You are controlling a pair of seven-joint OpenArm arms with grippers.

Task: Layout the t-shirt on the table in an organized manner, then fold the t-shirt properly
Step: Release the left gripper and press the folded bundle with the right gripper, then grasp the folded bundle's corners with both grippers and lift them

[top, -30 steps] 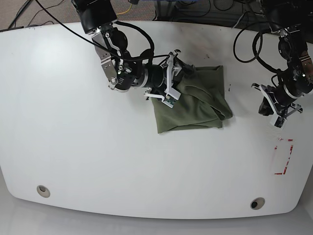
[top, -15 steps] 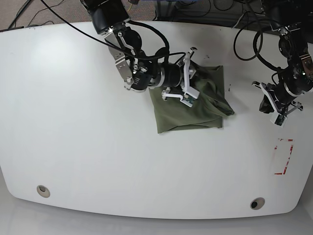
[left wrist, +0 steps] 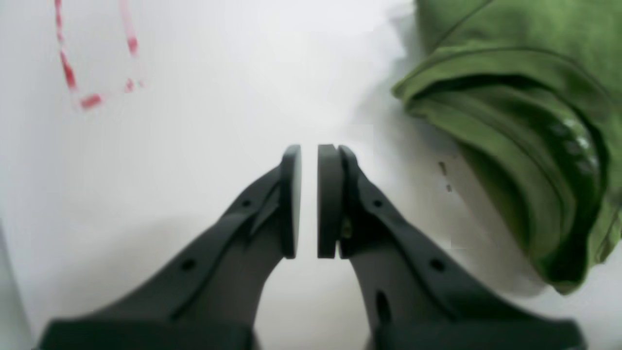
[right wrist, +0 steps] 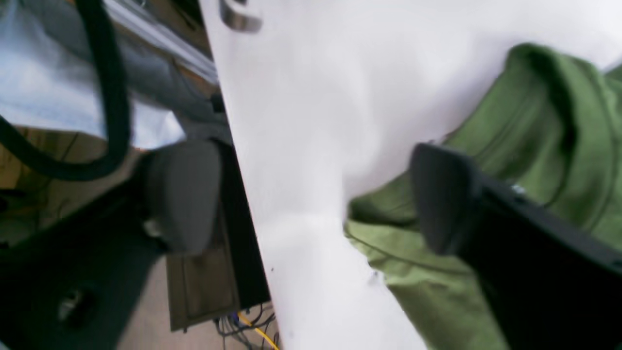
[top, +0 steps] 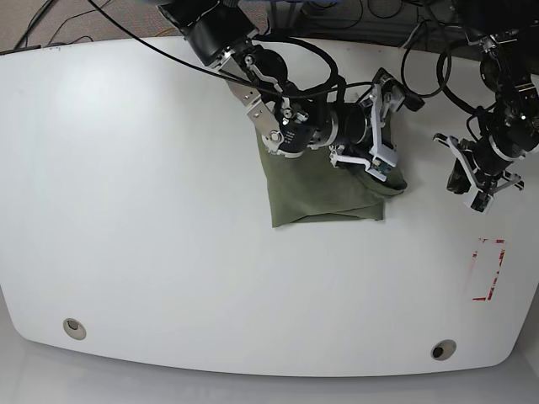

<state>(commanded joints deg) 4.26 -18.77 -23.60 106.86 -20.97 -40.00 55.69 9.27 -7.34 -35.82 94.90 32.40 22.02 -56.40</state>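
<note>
Base view shows you the t-shirt [top: 324,194] lying bunched in a rough square a little right of centre on the white table [top: 152,210], with your right arm stretched over its upper edge. The right gripper [top: 385,126] sits at the shirt's upper right corner, near the table's far edge.

In the right wrist view, your right fingers [right wrist: 182,194] are spread wide. One pad hangs in the left of the frame, past the table's edge, and the other stands in the right of the frame over green folds of the t-shirt [right wrist: 544,141]. White table [right wrist: 301,112] and a green corner of the t-shirt show between them and they hold nothing. Whether the right-hand pad touches the cloth, you cannot tell.

Your left gripper [top: 480,181] hangs over bare table at the right of the base view, apart from the shirt and above the red tape rectangle [top: 488,269]. In the left wrist view, its fingers [left wrist: 290,199] are nearly together, with just a thin slit between the pads and nothing in it. The shirt's open collar [left wrist: 529,160] lies in the right of that frame with small pale print inside it, the red tape [left wrist: 82,63] sits in the upper left, and a couple of small dark marks [left wrist: 444,172] lie on the table beside the collar.
</note>
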